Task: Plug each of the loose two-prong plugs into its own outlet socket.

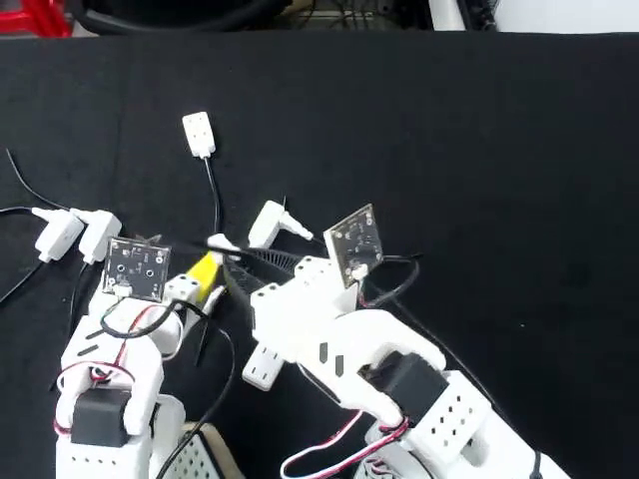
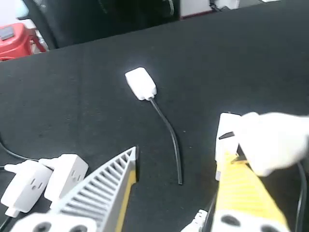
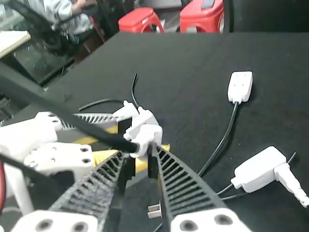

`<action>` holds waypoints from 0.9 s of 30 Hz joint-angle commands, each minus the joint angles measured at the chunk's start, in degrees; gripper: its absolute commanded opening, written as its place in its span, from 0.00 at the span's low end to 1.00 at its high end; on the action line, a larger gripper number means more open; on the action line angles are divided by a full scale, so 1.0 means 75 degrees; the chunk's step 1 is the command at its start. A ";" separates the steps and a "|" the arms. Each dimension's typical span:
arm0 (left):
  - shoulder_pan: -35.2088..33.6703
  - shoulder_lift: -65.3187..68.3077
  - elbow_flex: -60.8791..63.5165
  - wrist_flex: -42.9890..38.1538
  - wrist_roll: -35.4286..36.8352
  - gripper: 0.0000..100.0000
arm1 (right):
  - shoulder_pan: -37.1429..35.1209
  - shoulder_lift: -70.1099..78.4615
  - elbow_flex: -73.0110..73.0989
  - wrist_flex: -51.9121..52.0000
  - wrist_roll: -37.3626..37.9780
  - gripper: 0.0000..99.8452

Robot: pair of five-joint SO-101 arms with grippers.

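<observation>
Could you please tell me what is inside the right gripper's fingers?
A white plug with a black cable sits pinched between the fingertips of the right gripper. Its prongs can be seen in the left wrist view, pointing left.

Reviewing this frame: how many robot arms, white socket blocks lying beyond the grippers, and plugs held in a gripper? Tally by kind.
Robot arms: 2 (left arm, right arm)
White socket blocks beyond the grippers: 4 (lone block, far-left block, its neighbour, middle block)
Held in the right gripper: 1 plug
Total: 7
</observation>
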 commanded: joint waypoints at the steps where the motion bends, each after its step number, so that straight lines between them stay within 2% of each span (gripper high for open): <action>1: -0.0018 -0.0035 -0.0311 -0.0305 -0.0012 0.27 | -0.0199 0.0158 -0.0299 0.0211 0.0281 0.01; 5: 0.0053 -0.0047 -0.0311 -0.0281 -0.0012 0.27 | -0.0199 0.0158 -0.0299 0.0199 0.0328 0.01; 8: 0.0486 -0.0047 -0.0334 0.0105 -0.0023 0.27 | -0.0105 0.0158 -0.0311 0.0199 0.0340 0.01; 13: 0.0651 -0.0047 -0.0498 0.0715 -0.0715 0.27 | 0.0914 0.0088 -0.0381 0.0234 0.0340 0.01; 17: 0.0580 -0.0047 -0.0346 0.0797 -0.0938 0.27 | 0.1582 0.0076 -0.0369 0.0281 0.0445 0.02; 20: -0.0053 -0.0047 -0.0346 0.0797 -0.1149 0.27 | 0.2051 0.0170 -0.0686 0.0844 0.1371 0.02; 24: -0.1588 -0.0047 -0.0369 0.0797 -0.1149 0.27 | 0.2122 0.0639 -0.1389 0.2227 0.3153 0.02; 27: -0.2690 -0.0047 -0.0006 0.0809 -0.1172 0.27 | 0.2157 0.1670 -0.1881 0.2649 0.4384 0.02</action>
